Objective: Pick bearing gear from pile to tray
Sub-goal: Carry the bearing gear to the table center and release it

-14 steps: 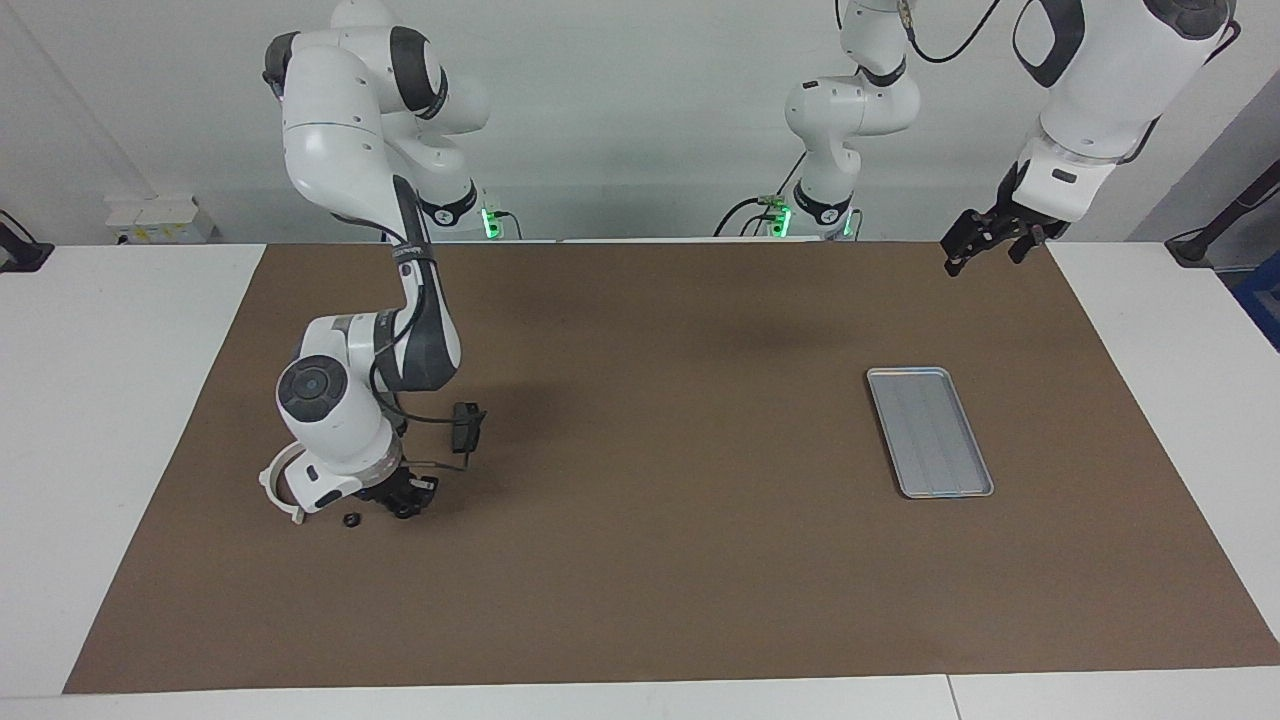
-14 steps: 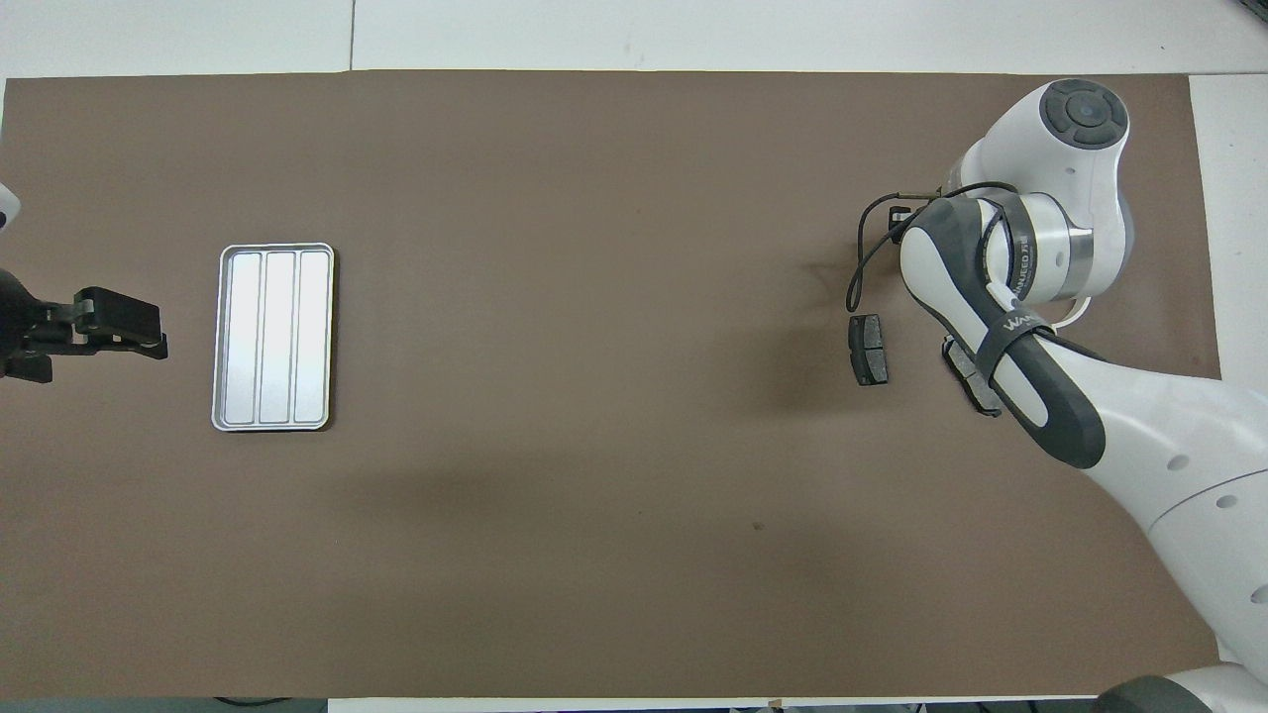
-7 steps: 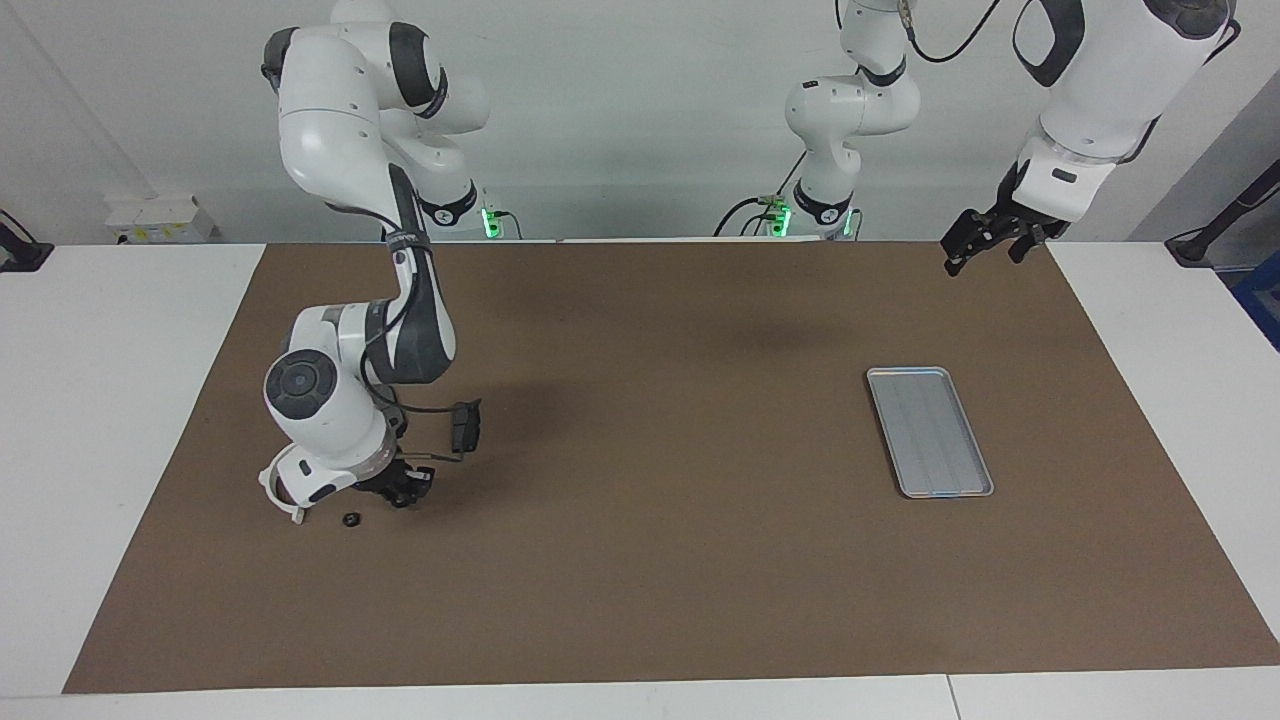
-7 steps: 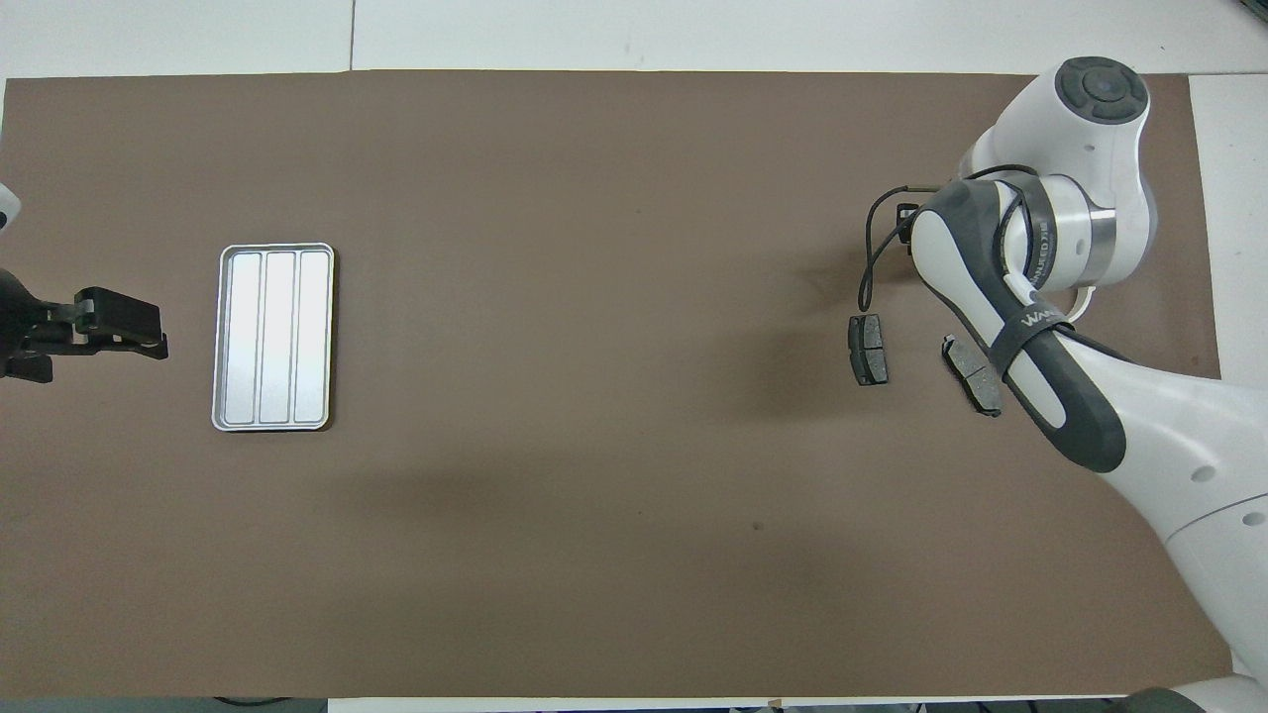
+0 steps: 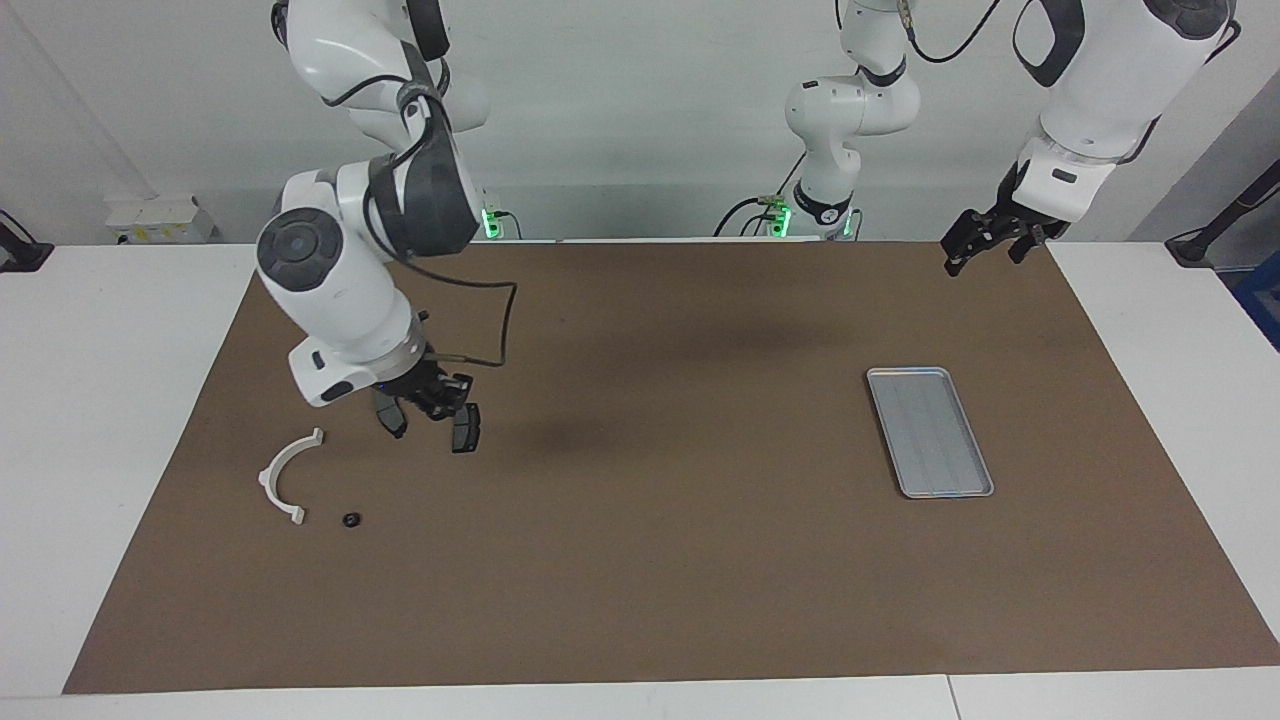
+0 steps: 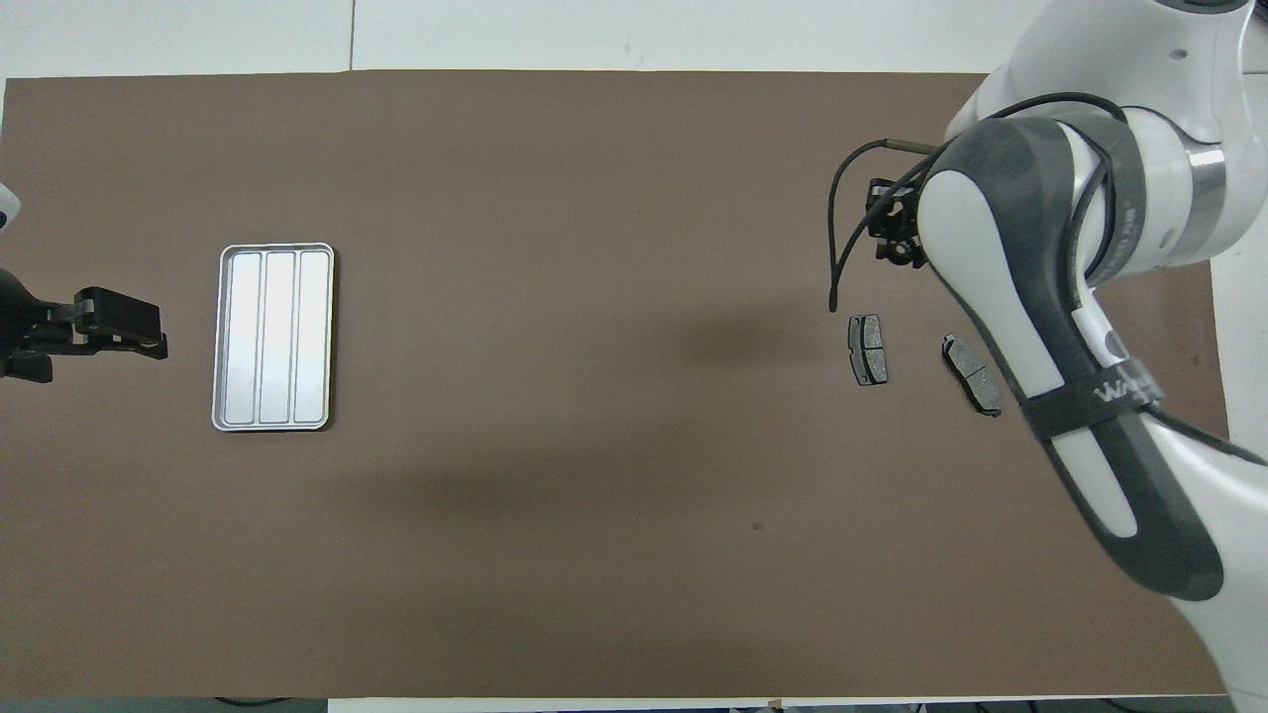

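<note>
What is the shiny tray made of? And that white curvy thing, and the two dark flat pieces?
The tray looks like metal: silver-grey, with a soft sheen and pressed ribs along it. The white half-ring bracket looks like plastic: plain matte white with no shine, though painted metal is possible. The two brake pads are dark grey and dull with a speckled face, like rough pressed material; I cannot tell exactly what.
</note>
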You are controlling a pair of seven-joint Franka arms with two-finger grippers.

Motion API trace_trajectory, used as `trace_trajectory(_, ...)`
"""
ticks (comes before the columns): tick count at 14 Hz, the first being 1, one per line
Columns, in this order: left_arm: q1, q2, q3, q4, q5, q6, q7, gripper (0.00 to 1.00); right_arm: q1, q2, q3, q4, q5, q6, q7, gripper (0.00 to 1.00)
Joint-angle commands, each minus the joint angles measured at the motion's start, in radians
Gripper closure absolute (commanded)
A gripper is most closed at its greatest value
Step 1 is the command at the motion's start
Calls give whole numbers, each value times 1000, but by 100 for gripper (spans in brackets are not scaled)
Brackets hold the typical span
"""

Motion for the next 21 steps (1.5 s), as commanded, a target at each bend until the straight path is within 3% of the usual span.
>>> trace_trajectory(1,8,-24,-4,-24,-13,-2,10,0,131,2,0,28,36,-9,272,100)
trace_trajectory(7,8,-24,-4,-24,-13,-2,10,0,389,25,-2,57,30,87,730,100)
trace_trajectory(11,8,-24,-4,-24,-13,-2,10,0,483,90,-3,51,24,215,865,100)
trace_trajectory(13,8,-24,-4,-24,-13,-2,10,0,532,181,-5,58,-8,239,923,100)
trace_trajectory(16,8,-24,-4,-24,-13,-2,10,0,563,270,-3,55,-45,345,962,100)
trace_trajectory(21,8,-24,-4,-24,-13,-4,10,0,561,284,-5,-13,-59,501,964,100)
